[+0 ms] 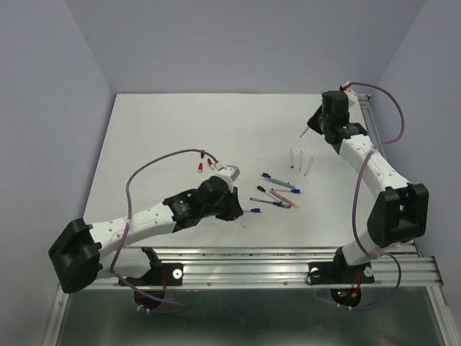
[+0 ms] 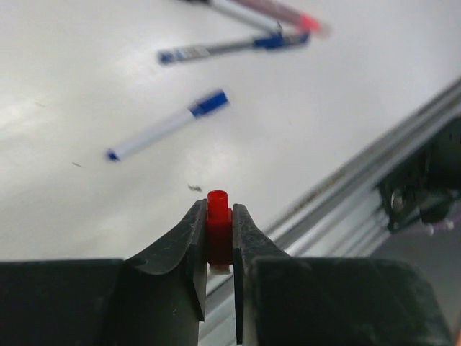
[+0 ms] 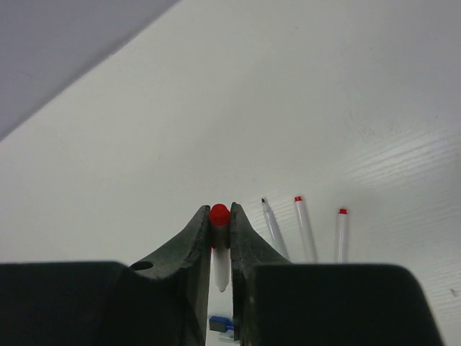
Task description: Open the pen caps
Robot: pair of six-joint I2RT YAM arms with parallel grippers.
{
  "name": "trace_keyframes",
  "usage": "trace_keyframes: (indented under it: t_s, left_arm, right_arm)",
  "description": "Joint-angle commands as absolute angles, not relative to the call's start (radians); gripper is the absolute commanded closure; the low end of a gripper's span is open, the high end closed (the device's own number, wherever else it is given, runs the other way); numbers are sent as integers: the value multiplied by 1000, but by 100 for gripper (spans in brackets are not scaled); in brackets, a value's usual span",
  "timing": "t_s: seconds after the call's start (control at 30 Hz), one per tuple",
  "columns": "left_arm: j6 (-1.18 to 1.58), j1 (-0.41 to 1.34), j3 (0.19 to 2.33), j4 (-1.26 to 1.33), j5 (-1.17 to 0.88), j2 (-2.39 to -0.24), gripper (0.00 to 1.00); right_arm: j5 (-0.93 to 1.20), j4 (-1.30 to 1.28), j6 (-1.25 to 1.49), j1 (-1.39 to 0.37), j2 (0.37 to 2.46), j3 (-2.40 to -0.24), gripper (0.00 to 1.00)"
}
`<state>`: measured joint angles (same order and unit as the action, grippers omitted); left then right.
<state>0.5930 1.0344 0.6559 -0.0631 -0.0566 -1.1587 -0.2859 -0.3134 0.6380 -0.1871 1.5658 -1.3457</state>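
Light was bright, diffuse; shadows faint. Table [image 2: 43, 108] showed pale sheen in left wrist view. Pens [image 2: 238, 45] there looked blurred, possibly out of focus.

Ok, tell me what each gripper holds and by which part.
Left gripper: red pen cap, pinched across its middle. Right gripper: white pen, clamped just below its red end.

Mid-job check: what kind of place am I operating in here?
Most likely a lab robot cell, not a home or office: a white table boxed in by plain lavender walls, an aluminium mounting rail along the near edge, and only loose pens as props.
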Motion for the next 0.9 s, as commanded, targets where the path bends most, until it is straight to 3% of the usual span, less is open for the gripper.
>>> trace_keyframes:
  t_s: [0.0, 0.07, 0.3, 0.43, 0.87]
  left_arm:
    - [592, 846, 762, -129, 148, -1164, 100]
    - [574, 752, 778, -91, 172, -1196, 94]
    - [482, 600, 922, -147, 211, -1420, 91]
    - [485, 563, 966, -163, 210, -1514, 85]
    - [509, 494, 1037, -186, 238, -1713, 81]
  right_arm:
    - [-333, -327, 601, -180, 1545, -1223, 99]
    - [-337, -334, 612, -164, 1539, -1156, 99]
    - [-315, -316, 624, -114, 1554, -1020, 99]
    - [-301, -322, 609, -86, 1601, -1026, 99]
    - [-259, -310, 610, -74, 1778, -1091, 99]
